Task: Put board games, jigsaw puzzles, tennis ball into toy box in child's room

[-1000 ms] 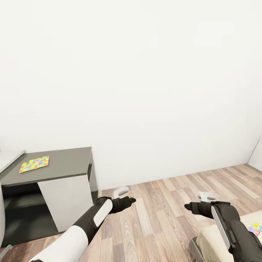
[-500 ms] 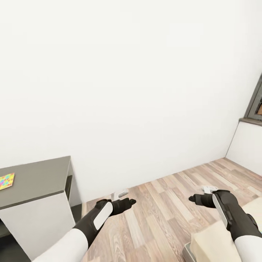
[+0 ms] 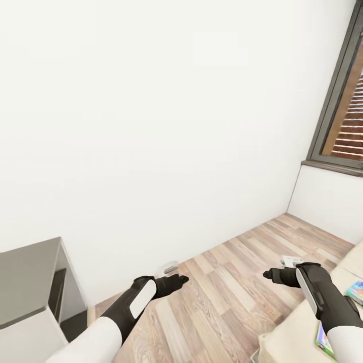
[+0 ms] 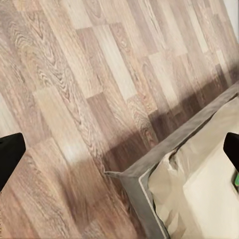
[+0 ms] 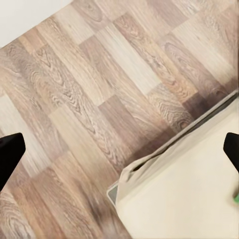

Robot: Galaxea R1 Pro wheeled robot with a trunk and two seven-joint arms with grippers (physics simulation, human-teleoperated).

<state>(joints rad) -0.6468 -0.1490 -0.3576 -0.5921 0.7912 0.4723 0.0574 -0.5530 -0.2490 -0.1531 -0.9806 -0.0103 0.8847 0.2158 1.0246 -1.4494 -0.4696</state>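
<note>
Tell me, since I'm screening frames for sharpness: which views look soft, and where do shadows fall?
Head view: crisp, evenly lit, white wall nearly shadowless. Left wrist view: slightly soft, dark shadow band on the floor along the bed. Right wrist view: blurrier, especially the bed's edge.

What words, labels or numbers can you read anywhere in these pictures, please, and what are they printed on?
None can be read.
Blue game box on the bed: bright print, too small to read.
Second game box, partly behind the right arm: print too blurred to read.
</note>
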